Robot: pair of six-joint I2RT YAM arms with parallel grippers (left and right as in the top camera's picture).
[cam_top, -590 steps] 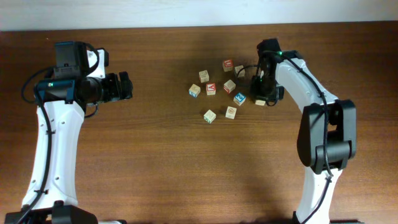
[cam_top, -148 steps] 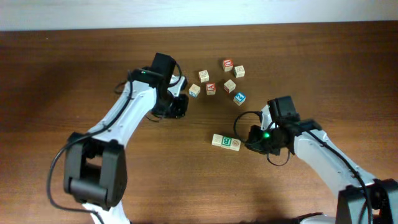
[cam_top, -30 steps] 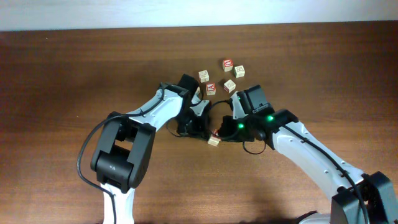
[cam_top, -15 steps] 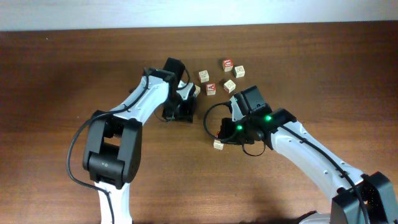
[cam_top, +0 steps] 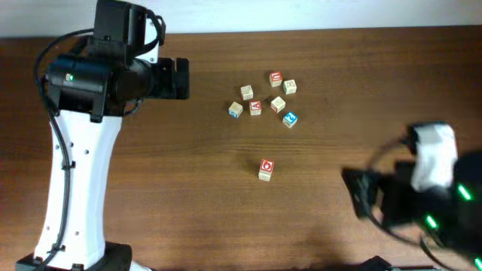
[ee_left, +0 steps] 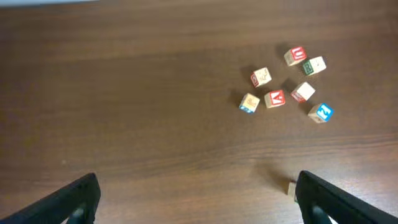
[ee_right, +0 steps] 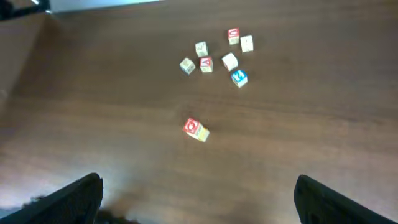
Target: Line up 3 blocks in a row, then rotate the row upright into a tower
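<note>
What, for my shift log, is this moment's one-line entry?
left jaws open, empty | right jaws open, empty | red-ring block against pale block, mid-table | seven blocks clustered apart

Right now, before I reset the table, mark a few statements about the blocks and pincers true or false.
1. The left pincer and the right pincer are both open and empty. True.
2. The red-ring block sits inside the cluster. False: it lies well apart from it.
3. The blue-faced cube is at the cluster's edge. True.
4. The left pincer touches a block. False: it hangs clear of every block.
</note>
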